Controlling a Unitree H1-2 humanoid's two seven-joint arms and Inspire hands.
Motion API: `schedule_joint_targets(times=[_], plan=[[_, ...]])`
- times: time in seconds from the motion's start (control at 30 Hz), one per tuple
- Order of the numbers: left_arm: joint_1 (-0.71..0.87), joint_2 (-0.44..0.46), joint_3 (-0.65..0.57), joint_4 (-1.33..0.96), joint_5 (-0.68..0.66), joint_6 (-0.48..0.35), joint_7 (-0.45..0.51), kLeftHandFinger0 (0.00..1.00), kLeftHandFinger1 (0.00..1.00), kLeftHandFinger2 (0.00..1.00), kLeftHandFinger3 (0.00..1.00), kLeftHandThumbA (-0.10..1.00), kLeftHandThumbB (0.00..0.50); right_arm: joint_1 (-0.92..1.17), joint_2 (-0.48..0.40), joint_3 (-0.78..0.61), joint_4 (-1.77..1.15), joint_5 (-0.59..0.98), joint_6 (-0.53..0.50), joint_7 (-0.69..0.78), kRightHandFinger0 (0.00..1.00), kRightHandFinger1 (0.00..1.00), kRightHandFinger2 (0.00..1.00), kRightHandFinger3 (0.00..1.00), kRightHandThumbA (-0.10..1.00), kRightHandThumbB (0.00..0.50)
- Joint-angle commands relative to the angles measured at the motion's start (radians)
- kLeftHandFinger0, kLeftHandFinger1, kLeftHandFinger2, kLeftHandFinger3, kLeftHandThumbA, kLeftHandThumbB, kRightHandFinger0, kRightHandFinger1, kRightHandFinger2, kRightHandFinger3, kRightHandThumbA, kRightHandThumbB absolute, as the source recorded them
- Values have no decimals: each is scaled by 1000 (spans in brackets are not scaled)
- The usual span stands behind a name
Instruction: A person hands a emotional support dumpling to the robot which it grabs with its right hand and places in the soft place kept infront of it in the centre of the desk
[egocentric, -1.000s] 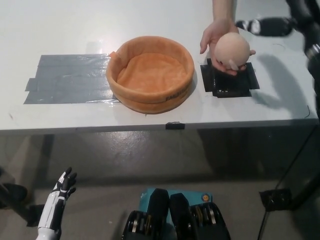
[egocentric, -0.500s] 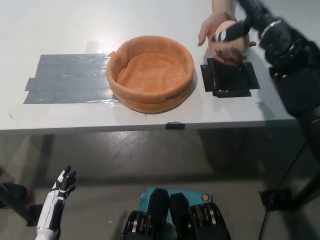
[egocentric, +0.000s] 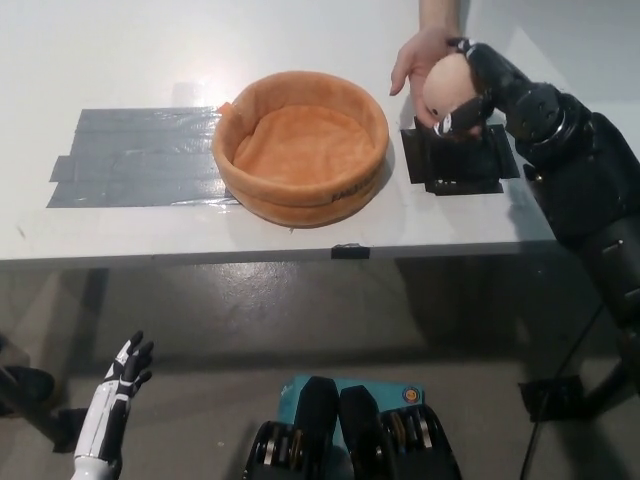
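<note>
The peach, round emotional support dumpling (egocentric: 447, 84) is held above the back right of the desk. My black right hand (egocentric: 478, 88) wraps it from the right, with fingers over its top and under its lower edge. A person's hand (egocentric: 413, 57) still cups the dumpling from the left and behind. The orange soft round bed (egocentric: 300, 203) lies empty at the desk's centre, left of the dumpling. My white left hand (egocentric: 122, 382) hangs low at the lower left, below the desk, with its fingers apart.
A black tape square (egocentric: 455, 165) marks the desk right under the dumpling. A grey tape patch (egocentric: 130, 155) lies left of the bed. The desk's front edge (egocentric: 300, 253) runs across the picture, and a small black clip (egocentric: 350, 251) sits on it.
My right arm swung in from the far right and its hand closed round the dumpling. The person's hand drew back a little but stays on it.
</note>
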Motion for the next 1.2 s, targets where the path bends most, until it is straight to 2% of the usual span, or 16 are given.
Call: schedule_joint_targets(times=[0.0, 0.2, 0.3, 0.33, 0.37, 0.4, 0.43, 0.5, 0.57, 0.7, 0.83, 0.9, 1.07, 1.1, 1.13, 1.17], plan=[[-15, 2, -1, -25, -11, -24, -6, 1000, 1000, 1000, 1000, 1000, 491, -77, -12, 4, 21, -3, -29, -32, 1000, 1000, 1000, 1000, 976, 387], [-29, 7, 1, -10, -17, -23, -12, 1000, 1000, 1000, 1000, 1000, 500, -85, -19, 12, 27, -16, -33, -56, 1000, 1000, 1000, 1000, 968, 367], [-29, 6, 0, -11, -18, -24, -11, 1000, 1000, 1000, 1000, 1000, 492, -96, -10, 2, 86, -12, -86, -132, 1000, 1000, 1000, 1000, 789, 278], [-28, 7, -2, -11, -10, -28, -8, 1000, 1000, 1000, 1000, 1000, 486, -96, -2, -3, 101, -12, -89, -171, 825, 927, 970, 1000, 543, 205], [-26, 7, -3, -12, -9, -28, -9, 1000, 1000, 1000, 1000, 1000, 486, -94, -2, -4, 104, -11, -92, -177, 825, 927, 970, 1000, 543, 205], [-27, 7, -3, -13, -7, -27, -8, 1000, 1000, 1000, 1000, 1000, 491, -90, 5, -18, 113, -4, -107, -224, 370, 470, 566, 648, 317, 199], [-30, 6, -4, -13, -9, -24, -9, 1000, 1000, 1000, 1000, 1000, 493, -85, 10, -33, 125, 6, -130, -271, 22, 191, 347, 353, 77, 193], [-31, 6, -3, -16, -12, -24, -10, 1000, 1000, 1000, 1000, 1000, 497, -82, 18, -53, 135, 23, -145, -293, 0, 99, 333, 266, -17, 176], [-33, 9, -3, -16, -10, -19, -12, 1000, 1000, 1000, 1000, 1000, 486, -80, 22, -68, 148, 33, -168, -312, 0, 236, 550, 374, 15, 155], [-38, 12, -2, -18, -12, -11, -14, 1000, 1000, 1000, 1000, 1000, 492, -81, 24, -87, 151, 37, -189, -336, 0, 294, 608, 402, 58, 144], [-43, 10, -2, -18, -12, -10, -13, 1000, 1000, 1000, 1000, 1000, 500, -88, 29, -111, 160, 52, -193, -348, 0, 298, 580, 381, 100, 159], [-43, 10, -2, -17, -12, -15, -12, 1000, 1000, 1000, 1000, 1000, 500, -86, 32, -116, 144, 56, -186, -351, 0, 267, 533, 303, 118, 169], [-46, 12, -1, -27, -7, 0, -10, 1000, 1000, 1000, 1000, 1000, 500, -77, 37, -154, 98, 89, -213, -356, 0, 286, 542, 263, 152, 191], [-46, 12, -2, -27, -7, 0, -11, 1000, 1000, 1000, 1000, 1000, 500, -75, 38, -157, 91, 90, -215, -356, 0, 284, 540, 262, 152, 191], [-47, 13, -2, -26, -6, -1, -10, 1000, 1000, 1000, 1000, 1000, 500, -72, 43, -183, 64, 115, -226, -352, 76, 349, 576, 345, 141, 198], [-51, 14, -1, -25, -6, -2, -10, 1000, 1000, 1000, 1000, 1000, 500, -74, 47, -199, 50, 131, -220, -346, 52, 331, 541, 283, 142, 201]])
